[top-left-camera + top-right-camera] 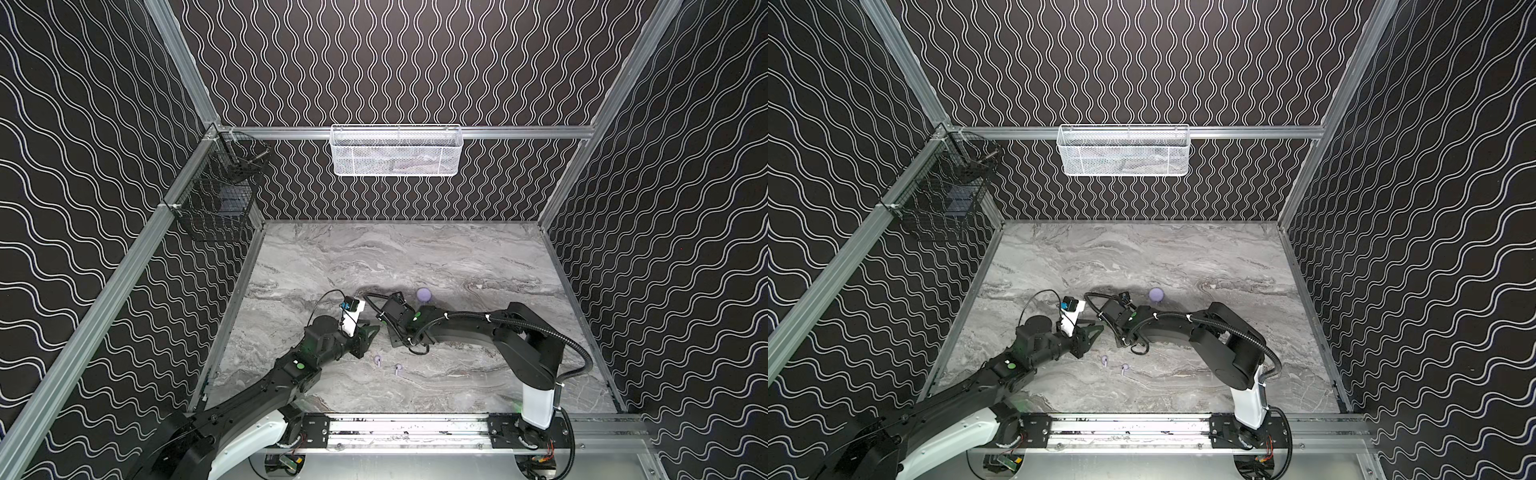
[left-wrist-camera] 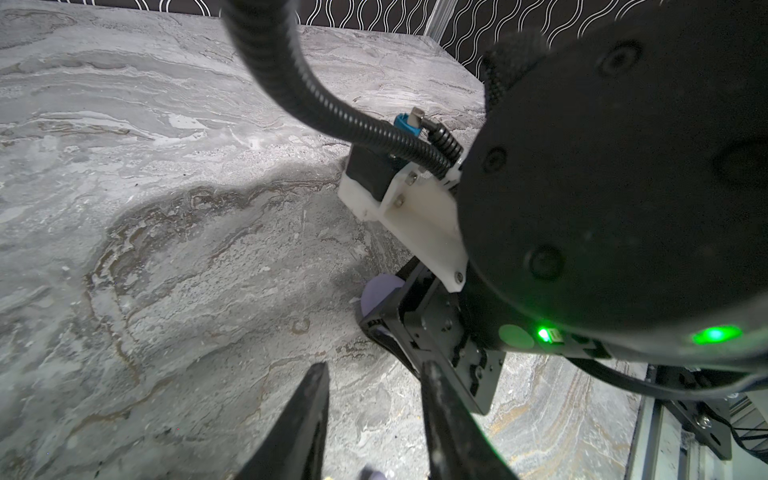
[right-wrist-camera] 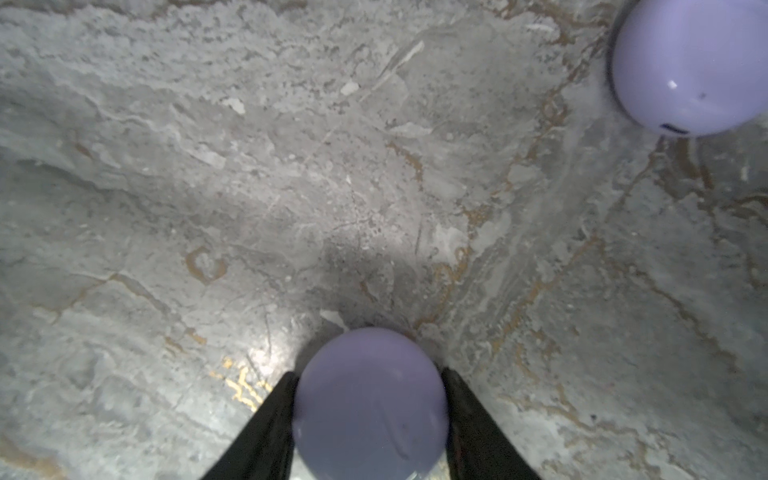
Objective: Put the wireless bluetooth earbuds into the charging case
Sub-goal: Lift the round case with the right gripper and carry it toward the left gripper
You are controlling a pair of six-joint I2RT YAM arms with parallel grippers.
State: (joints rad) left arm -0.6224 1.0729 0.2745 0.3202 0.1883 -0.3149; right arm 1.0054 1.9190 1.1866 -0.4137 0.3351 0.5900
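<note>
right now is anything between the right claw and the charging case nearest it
Nothing visible does. The charging case sits inside the right claw, with a finger against each side. The second case lies apart on the marble table, well clear.

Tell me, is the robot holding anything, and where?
The right pincer holds a round lavender case by its two opposite sides. The left pincer has nothing between its tips.

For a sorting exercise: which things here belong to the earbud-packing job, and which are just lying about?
Job: earbuds on the table; held case in the right gripper; second case on the table.
Lying about: white mesh basket; black wire basket, both hung on the frame.
</note>
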